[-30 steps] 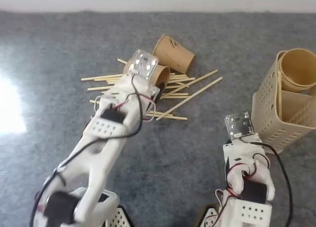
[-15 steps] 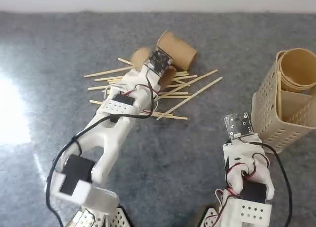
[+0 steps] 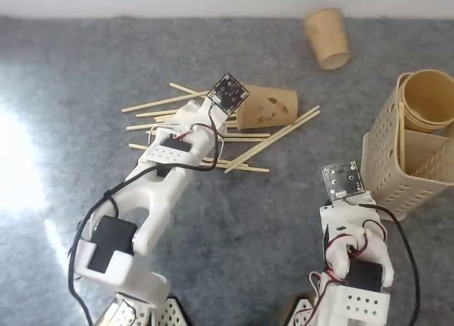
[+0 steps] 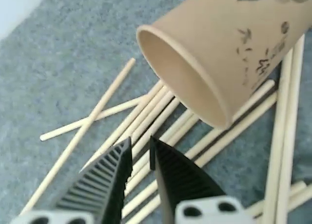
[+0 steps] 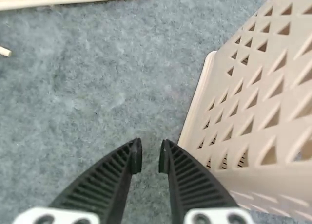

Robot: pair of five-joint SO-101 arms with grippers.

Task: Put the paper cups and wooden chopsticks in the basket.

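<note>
Several wooden chopsticks lie scattered mid-table. A paper cup lies on its side on top of them. My left arm stretches over the pile and ends just at that cup. In the left wrist view my left gripper is shut and holds nothing, a short way from the cup's open mouth, with chopsticks beneath it. A second cup lies on its side at the far back. My right gripper is shut and empty, low over the carpet beside the basket.
The beige perforated basket stands at the right edge with paper cups stacked inside. My right arm sits just left of it. Grey carpet covers the table; a white wall edge runs along the back.
My left arm pushed forward and right into the cups. One cup rolled away to the far back right; the other rolled right onto the chopsticks. The right arm kept still.
</note>
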